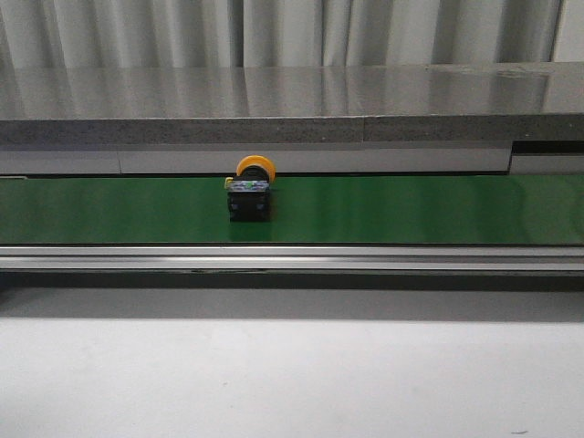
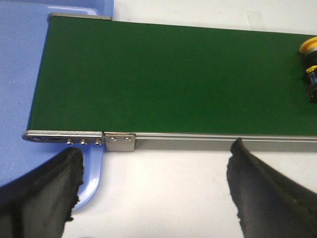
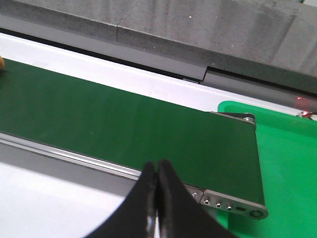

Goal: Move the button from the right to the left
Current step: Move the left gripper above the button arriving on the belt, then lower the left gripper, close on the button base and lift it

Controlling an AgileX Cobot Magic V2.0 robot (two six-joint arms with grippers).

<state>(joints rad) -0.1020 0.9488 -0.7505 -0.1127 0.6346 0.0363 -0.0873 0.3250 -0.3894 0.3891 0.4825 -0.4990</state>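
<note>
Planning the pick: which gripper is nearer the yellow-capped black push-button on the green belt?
Left, likely. The left gripper sees the yellow-capped black push-button at its frame edge; the right gripper catches only a sliver.

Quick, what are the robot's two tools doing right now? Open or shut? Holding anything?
Left tool: open, holding nothing.
Right tool: shut, fingertips pressed together, holding nothing.
The button sits alone on the green belt.

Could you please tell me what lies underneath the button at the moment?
The button stands on the green conveyor belt, around the middle of the belt's width, its black base resting on it. The patch of belt directly under the base is covered. Neither end effector touches it.
</note>
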